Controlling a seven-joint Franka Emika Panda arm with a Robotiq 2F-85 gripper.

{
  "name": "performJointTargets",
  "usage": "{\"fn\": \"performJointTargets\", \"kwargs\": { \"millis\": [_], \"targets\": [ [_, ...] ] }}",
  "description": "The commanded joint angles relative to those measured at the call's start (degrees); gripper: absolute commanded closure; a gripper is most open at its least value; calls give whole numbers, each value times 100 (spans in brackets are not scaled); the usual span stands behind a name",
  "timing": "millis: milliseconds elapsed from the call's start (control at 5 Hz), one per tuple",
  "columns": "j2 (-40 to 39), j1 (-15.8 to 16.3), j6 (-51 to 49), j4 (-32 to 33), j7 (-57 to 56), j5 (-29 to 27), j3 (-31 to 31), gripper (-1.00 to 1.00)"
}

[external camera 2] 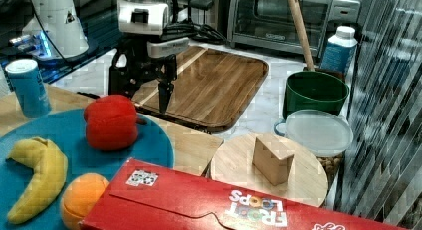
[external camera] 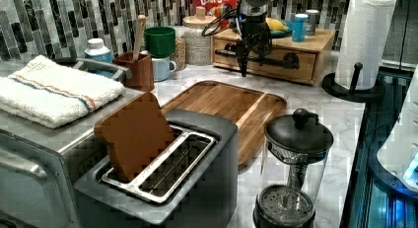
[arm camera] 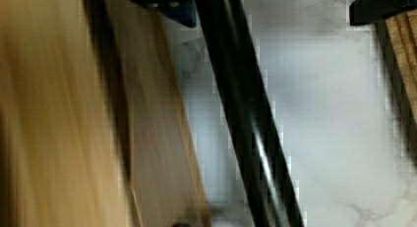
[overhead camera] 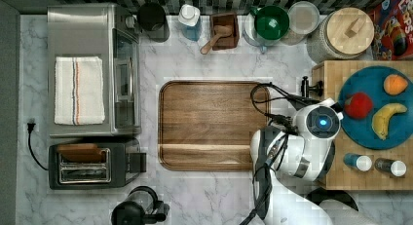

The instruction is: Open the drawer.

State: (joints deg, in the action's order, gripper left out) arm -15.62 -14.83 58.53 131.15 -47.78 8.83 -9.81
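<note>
The drawer point(external camera: 305, 66) is the front of a pale-wood box at the far end of the counter in the left view, and it looks flush with the box. Its thin black bar handle point(external camera: 283, 60) runs across the front. My gripper point(external camera: 252, 53) hangs open in front of the drawer, one finger on each side of the bar. In the wrist view the handle point(arm camera: 246, 114) runs diagonally between the two black fingertips point(arm camera: 162, 1), with the pale drawer wood point(arm camera: 59, 114) beside it. In the right view my gripper point(external camera 2: 142, 85) points down between the box and the wooden tray.
A brown wooden tray point(overhead camera: 209, 125) lies on the marble just beside the box. A blue plate point(overhead camera: 370, 132) with fruit and two small bottles sits on top of the box. A paper towel stand point(external camera: 362, 40) rises at the left view's right. Jars and cups line the back wall.
</note>
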Motion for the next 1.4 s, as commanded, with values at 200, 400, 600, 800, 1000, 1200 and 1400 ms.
{"fn": "performJointTargets", "kwargs": {
  "millis": [200,400,600,800,1000,1200,1400],
  "targets": [
    [259,1326,150,218,631,-159,1402,-100],
    [495,1340,9,378,975,-170,1578,-100],
    [720,1455,-485,382,1420,-388,1691,-100],
    [823,1658,-621,404,1760,-400,1637,-100],
    [856,1651,-777,282,1917,-419,1773,-100],
    [856,1680,-777,283,1912,-424,1744,-100],
    [857,1731,-776,281,1905,-434,1693,-100]
  ]
}}
